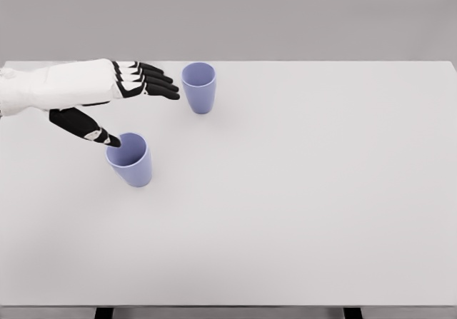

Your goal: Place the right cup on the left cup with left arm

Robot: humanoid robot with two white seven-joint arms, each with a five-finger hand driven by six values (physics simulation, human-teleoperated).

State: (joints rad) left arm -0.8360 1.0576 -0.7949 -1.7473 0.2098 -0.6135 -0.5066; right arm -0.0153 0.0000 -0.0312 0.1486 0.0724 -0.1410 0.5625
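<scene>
Two lilac cups stand upright on the white table (pixel 300 190). The right cup (pixel 199 88) is farther back, the left cup (pixel 131 160) nearer and to the left. My left hand (pixel 139 108) reaches in from the left edge, open, its black fingers (pixel 153 82) stretched out flat toward the right cup, ending just short of its left side. The thumb (pixel 93 128) points down and right, its tip at the rim of the left cup. Nothing is held. The right arm does not show.
The table's back edge runs behind the right cup against a grey wall. Two dark table legs (pixel 104 312) show at the bottom edge.
</scene>
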